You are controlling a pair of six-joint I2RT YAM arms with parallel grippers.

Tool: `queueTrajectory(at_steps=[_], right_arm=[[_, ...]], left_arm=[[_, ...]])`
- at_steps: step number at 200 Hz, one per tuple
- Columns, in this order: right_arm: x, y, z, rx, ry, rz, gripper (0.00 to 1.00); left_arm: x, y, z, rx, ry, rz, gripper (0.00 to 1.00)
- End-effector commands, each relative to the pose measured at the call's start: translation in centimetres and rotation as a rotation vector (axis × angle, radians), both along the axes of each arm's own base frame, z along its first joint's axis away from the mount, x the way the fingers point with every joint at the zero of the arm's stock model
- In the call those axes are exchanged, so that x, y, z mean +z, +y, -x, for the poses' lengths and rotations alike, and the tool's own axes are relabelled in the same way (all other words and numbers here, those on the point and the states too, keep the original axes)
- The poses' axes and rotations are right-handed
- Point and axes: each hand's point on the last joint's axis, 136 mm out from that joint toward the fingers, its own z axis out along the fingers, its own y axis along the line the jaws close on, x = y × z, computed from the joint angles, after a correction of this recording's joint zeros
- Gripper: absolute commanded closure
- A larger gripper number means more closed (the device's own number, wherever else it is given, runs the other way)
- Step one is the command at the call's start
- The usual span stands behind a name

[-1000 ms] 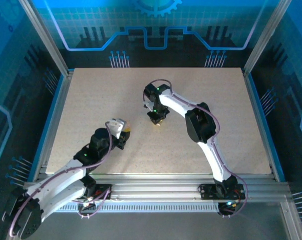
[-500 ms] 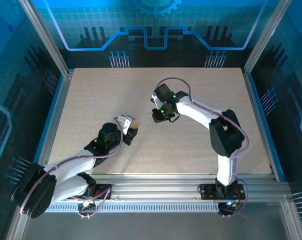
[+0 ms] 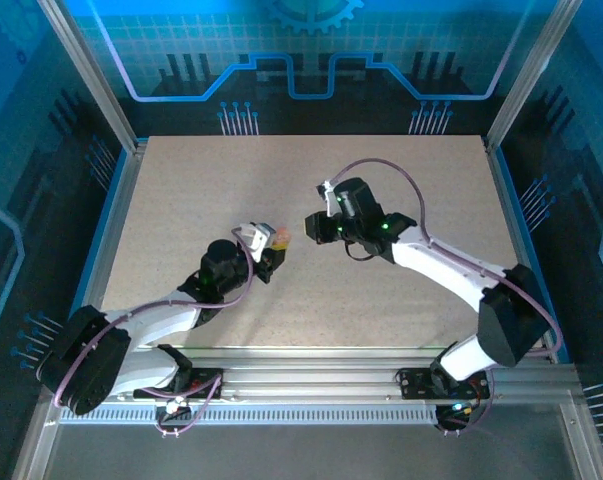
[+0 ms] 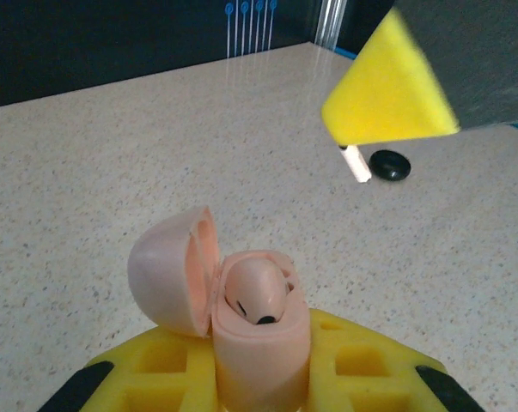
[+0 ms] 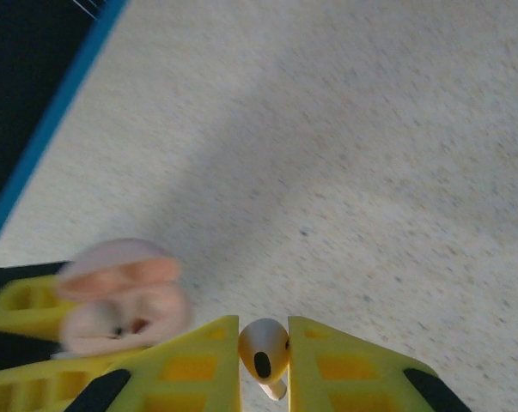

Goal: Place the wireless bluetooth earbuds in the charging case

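The speckled table (image 3: 181, 200) lies nearly bare all round the case (image 4: 259, 352). I take the case as my marker, and it sits well above the table because my left pincer (image 3: 269, 250) has it clamped by the lower body between the yellow pads. Its lid (image 4: 173, 275) is swung open to one side. One earbud (image 4: 257, 296) already rests in a socket of the case, bulb up.

My right pincer (image 5: 263, 343) hangs just beside the case, off its open mouth and a little higher. It is pinched shut on the second earbud (image 5: 264, 345), gripping the bulb, with the stem poking out below the pads. Beyond the case, near that stem, a small black piece (image 4: 389, 165) lies on the table; I cannot tell what it is.

I judge the case light, rigid and smooth-shelled, likely to twist in the pads if pushed off-centre. The grip belongs low on its body, clear of the hinge and the lid. The earbud weighs next to nothing and is glossy and rounded, so it could squirt out under a hard squeeze. Holding it by the bulb leaves the stem free to lead into the empty socket, and it should need only gentle pressure.
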Motion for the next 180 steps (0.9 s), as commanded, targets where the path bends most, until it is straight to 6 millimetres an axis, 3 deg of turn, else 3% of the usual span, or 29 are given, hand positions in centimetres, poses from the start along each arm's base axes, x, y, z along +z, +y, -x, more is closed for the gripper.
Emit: queueTrajectory(at_steps=[1,43,113,131,180], right_arm=[[3.8,0.8,0.3,-0.026,-0.115,-0.115,0.82],[6.1,0.8,2.0,-0.058,-0.201,-0.239,0.81],[5.8,2.8,2.5,-0.067,-0.213,-0.299,0.81],[6.5,3.4,2.3,-0.059,-0.236,-0.323,0.81],[6.1,3.8,2.2,-0.061,-0.240,-0.327,0.81]], left_arm=[[3.3,-1.3,0.0,-0.051,-0.082,0.079,0.86],[4.2,-1.8,0.5,-0.088,-0.111,0.114,0.86],[5.6,-2.2,1.4,-0.140,-0.158,0.155,0.86],[5.6,-2.1,1.6,-0.138,-0.161,0.154,0.86],[6.6,-1.8,1.7,-0.131,-0.176,0.175,0.85]])
